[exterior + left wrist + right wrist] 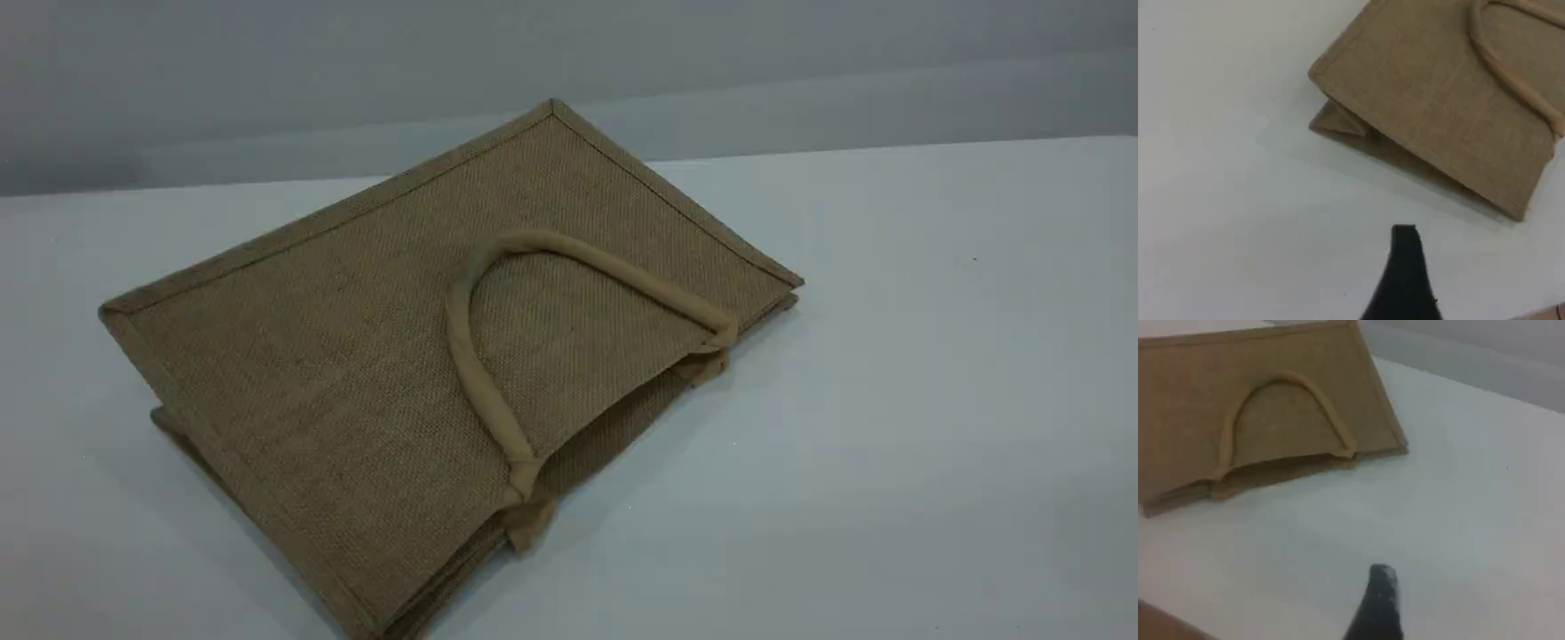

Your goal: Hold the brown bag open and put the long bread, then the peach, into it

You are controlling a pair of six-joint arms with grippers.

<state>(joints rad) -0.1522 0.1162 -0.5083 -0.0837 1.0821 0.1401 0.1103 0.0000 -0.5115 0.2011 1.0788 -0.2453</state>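
Note:
The brown bag (pixel 356 356) lies flat on the white table, its mouth turned toward the lower right. One beige handle (pixel 458 342) arches over its upper face. The left wrist view has the bag (pixel 1438 100) at the upper right, well beyond my left gripper's dark fingertip (pixel 1406 253), which hangs over bare table. From the right wrist the bag (pixel 1271 387) and its handle (pixel 1288 381) fill the upper left, apart from my right gripper's fingertip (pixel 1379 593). Both grippers are open and hold nothing. Neither arm reaches into the scene view. The long bread and the peach are out of view.
The white table (pixel 889 400) spreads to the right of and in front of the bag. A grey wall (pixel 800 53) rises behind the table's far edge. A brownish edge (pixel 1158 623) shows at the bottom left corner of the right wrist view.

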